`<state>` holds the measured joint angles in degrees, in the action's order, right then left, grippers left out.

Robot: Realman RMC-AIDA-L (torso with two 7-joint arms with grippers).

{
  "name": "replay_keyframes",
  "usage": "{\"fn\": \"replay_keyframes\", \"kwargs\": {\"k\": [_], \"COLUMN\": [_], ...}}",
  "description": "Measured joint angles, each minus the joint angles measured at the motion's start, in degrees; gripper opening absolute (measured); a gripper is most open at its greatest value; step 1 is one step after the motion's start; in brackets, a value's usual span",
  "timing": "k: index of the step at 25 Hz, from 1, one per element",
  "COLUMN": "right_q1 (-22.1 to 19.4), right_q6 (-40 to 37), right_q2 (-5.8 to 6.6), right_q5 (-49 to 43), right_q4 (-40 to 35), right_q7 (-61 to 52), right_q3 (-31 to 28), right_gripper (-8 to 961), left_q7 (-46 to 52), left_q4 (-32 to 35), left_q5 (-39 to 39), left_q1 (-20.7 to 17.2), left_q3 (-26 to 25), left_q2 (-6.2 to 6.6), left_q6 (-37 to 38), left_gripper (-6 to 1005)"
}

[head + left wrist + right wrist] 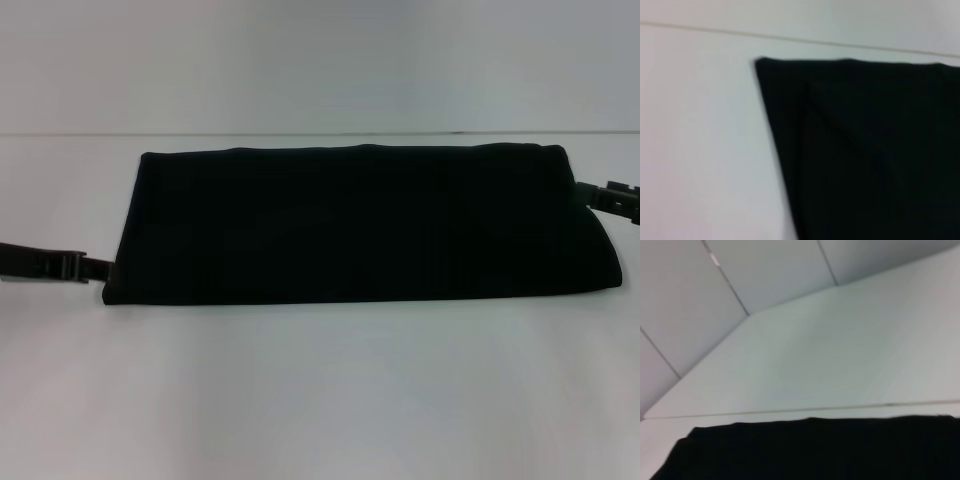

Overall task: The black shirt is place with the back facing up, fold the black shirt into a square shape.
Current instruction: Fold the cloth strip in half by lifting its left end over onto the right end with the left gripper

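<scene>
lying across the middle of the bench (320, 400), the black shirt (350, 225) is sitting as a long band, awaiting the final end-to-end fold, with the left gripper (95, 268) and right gripper (590, 195) at opposite ends, grip impossible to tell.

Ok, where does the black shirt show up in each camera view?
Head view: black shirt, a folded band across the middle of the table.
Left wrist view: a folded corner.
Right wrist view: a dark edge.
Shared landmark: the table's far edge line.
</scene>
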<state>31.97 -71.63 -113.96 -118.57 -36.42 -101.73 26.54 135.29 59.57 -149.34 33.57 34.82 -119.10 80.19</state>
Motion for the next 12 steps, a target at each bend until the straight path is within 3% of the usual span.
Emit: {"fn": "replay_keyframes", "kwargs": {"k": [2, 7, 12], "right_q1": [0.23, 0.89, 2.31], "right_q6": [-0.71, -4.78, -8.00], "right_q2": [-0.28, -0.33, 0.67], "right_q5": [0.58, 2.95, 3.66], "right_q4": [0.01, 0.10, -0.37], "right_q7": [1.11, 5.73, 8.69], "right_q3": [0.12, 0.30, 0.80], "right_gripper": [677, 699, 880], "left_q7": [0.97, 5.86, 10.74], "left_q4": [0.06, -0.47, -4.50], "left_q5": [-0.19, -0.17, 0.05], "left_q1": [0.21, 1.24, 3.72], "left_q3": [0.08, -0.12, -0.13], "left_q2": [0.48, 1.86, 2.27], "left_q6": [2.35, 8.38, 10.53], "left_gripper": [398, 580, 778]}}
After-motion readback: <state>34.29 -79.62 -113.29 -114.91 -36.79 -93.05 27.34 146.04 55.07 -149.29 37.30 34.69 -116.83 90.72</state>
